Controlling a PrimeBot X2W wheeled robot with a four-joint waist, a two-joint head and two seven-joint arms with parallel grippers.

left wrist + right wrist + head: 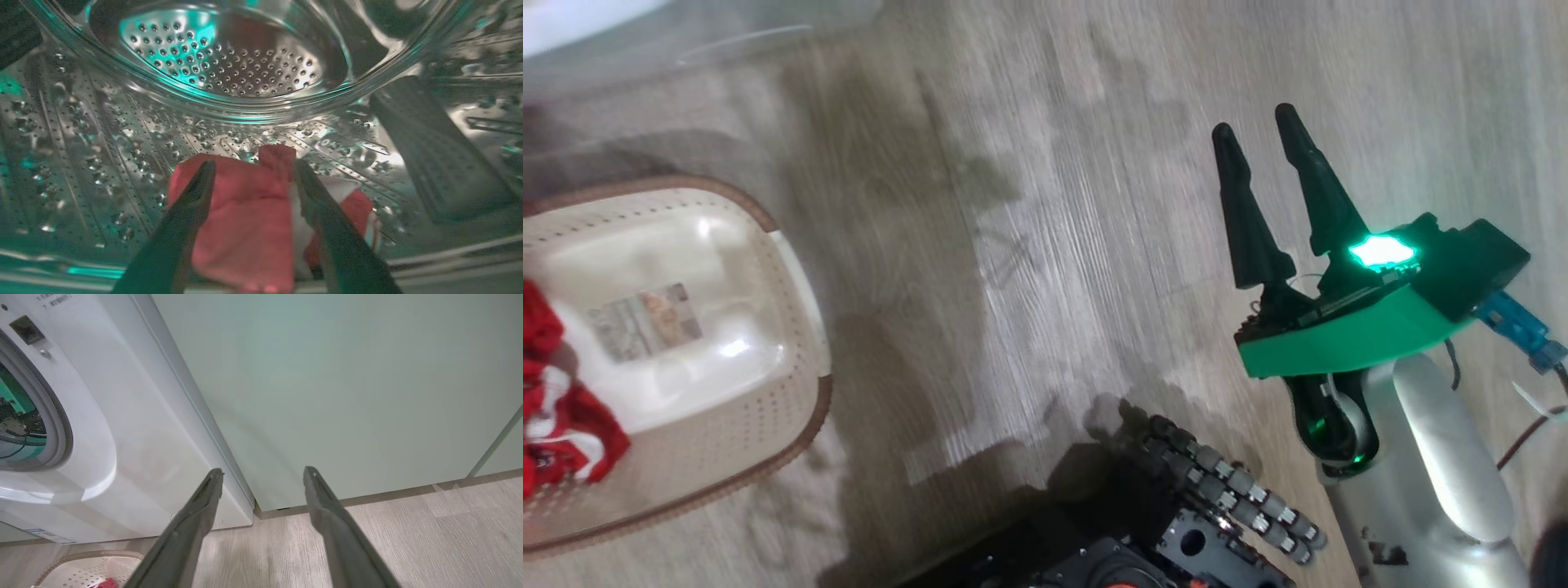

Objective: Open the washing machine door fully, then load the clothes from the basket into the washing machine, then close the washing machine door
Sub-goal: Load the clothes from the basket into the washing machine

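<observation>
Left gripper (254, 163) is spread wide inside the washer drum (102, 143) w/ a red garment (245, 220) lying loose between the fingers, so imo I should back straight out, clearing the front rim (449, 251) w/o dragging it along. The rest of the clothes (556, 408) sit in the basket (821, 408). Right gripper (1255, 121) is spread too, empty, w/ lots of room over the floor (1054, 163).

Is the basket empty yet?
No, red and white clothes lie against the left side of the basket in the head view.
</observation>
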